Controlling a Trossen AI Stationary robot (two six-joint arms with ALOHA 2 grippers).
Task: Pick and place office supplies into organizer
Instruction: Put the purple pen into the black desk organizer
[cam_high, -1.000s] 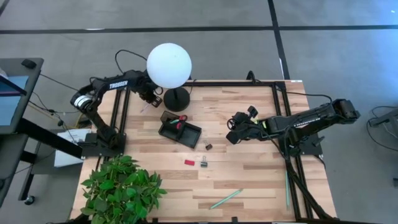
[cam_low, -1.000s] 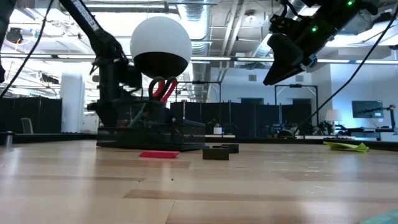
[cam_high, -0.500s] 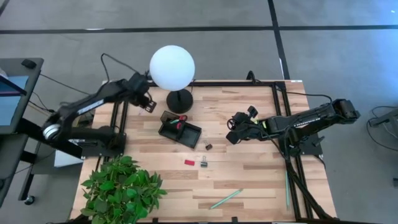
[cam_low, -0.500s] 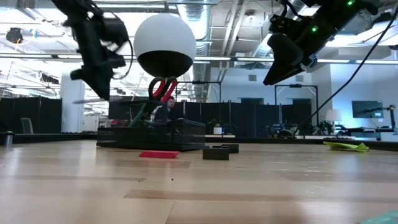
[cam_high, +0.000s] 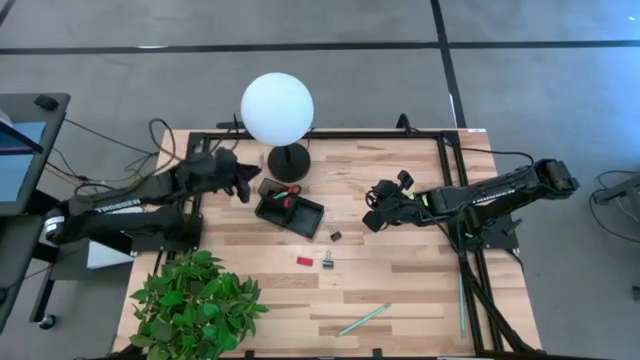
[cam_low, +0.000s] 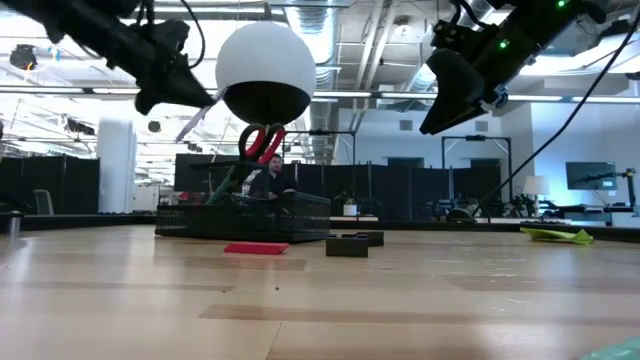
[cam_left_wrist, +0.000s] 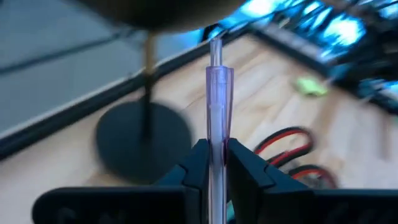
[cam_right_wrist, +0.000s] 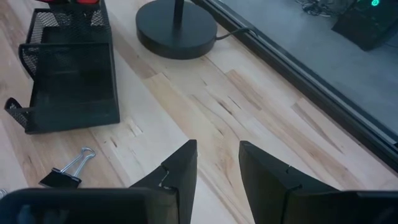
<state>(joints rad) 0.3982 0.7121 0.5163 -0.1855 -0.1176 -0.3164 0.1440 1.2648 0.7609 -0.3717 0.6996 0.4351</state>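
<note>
My left gripper hangs above the table just left of the black organizer, shut on a clear purple pen. Red-handled scissors stand in the organizer, their handles up. A small red block, two black clips and a light-green pen lie on the wood nearer the front. My right gripper hovers open to the organizer's right, with nothing between its fingers. My left gripper pinches the purple pen's barrel between its two fingers. The pen's narrow end sticks out well past the fingertips. The pen is lifted clear of the table, slanting below the gripper in the low view.
A lamp with a round black base and a white globe stands just behind the organizer. A potted plant fills the near left corner. A lime-green item lies far right. Bare wood lies between organizer and right gripper.
My left gripper has risen from table height beside the lamp base with the purple pen, lifting it clear. It has tipped from pointing steeply down to nearly level and has come a little toward the near edge, up to the organizer's left side.
</note>
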